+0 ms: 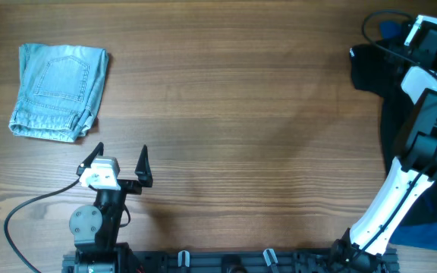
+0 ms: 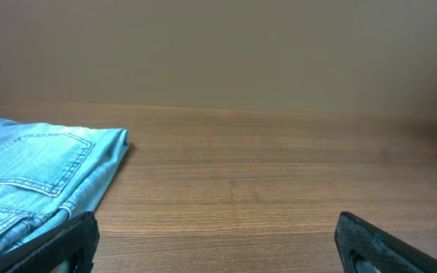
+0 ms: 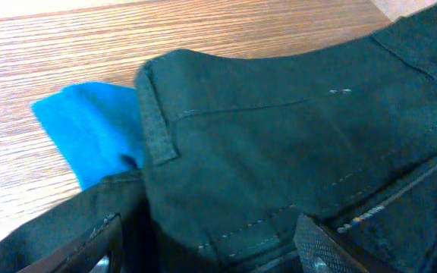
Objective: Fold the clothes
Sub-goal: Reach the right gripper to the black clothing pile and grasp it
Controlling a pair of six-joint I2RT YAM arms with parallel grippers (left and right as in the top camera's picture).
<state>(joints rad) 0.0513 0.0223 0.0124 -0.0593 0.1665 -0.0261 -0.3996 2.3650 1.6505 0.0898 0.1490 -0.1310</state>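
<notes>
Low in right wrist view: right claw [image 3: 207,236] parted astride the clothes [image 3: 279,136]; left claw [image 1: 121,152] released. Pinch black only, avoiding blue cloth [image 3: 89,129].

Folded light-blue denim [image 1: 59,91] with a stitched pocket lies far left on the wooden worktop [image 1: 241,114]; a bright blue cloth [image 3: 89,133] lies at the right.

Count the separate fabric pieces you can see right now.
3: light-blue denim at the left of the table; black garment at its right edge; bright blue cloth poking out beneath that. More may lie hidden underneath.
</notes>
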